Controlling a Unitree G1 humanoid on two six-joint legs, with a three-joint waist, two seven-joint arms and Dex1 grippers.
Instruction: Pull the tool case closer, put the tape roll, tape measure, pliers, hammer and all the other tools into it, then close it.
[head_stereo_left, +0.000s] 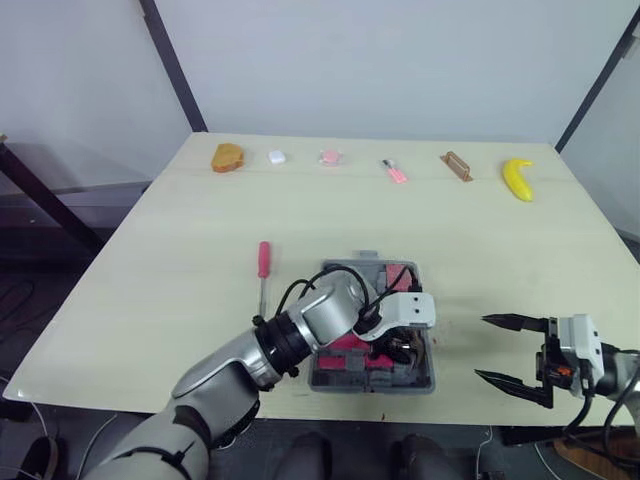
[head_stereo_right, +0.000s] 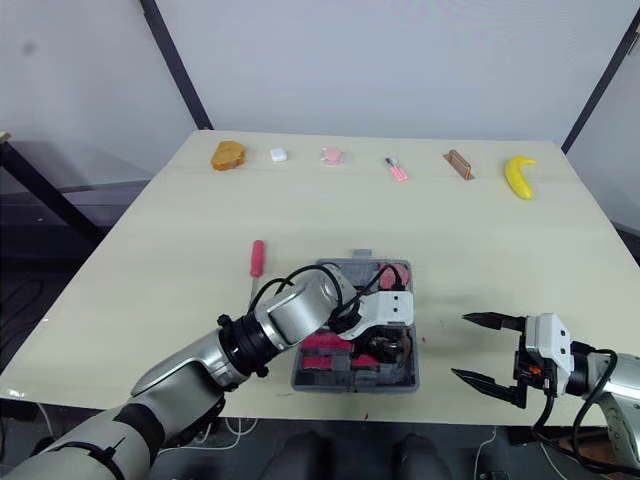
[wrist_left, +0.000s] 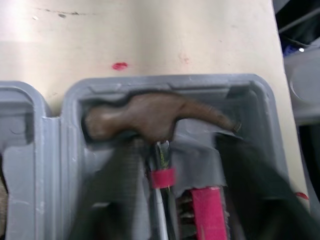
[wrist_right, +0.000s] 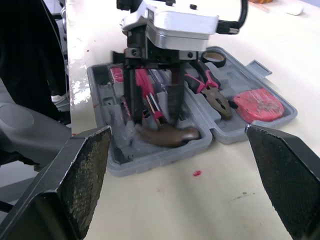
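- Right gripper (head_stereo_left: 481, 348) hangs at the near edge of the table (head_stereo_left: 180, 300), right of the tool case (head_stereo_left: 340, 383), jaws wide apart, empty.
- Left gripper (wrist_right: 152, 119) sits inside the case, fingers (wrist_right: 131, 100) spread either side of the hammer (wrist_left: 150, 117) shaft, apparently unclamped.
- Hammer lies in its slot; judge it stiff, head-heavy, so you'd grip near the head.
- Screwdriver (head_stereo_left: 263, 262) lies on the table left of the case; you likely pack it next.

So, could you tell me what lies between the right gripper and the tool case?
Only bare table, save a small red speck beside the tool case, seen in the right wrist view ahead of the open right gripper.
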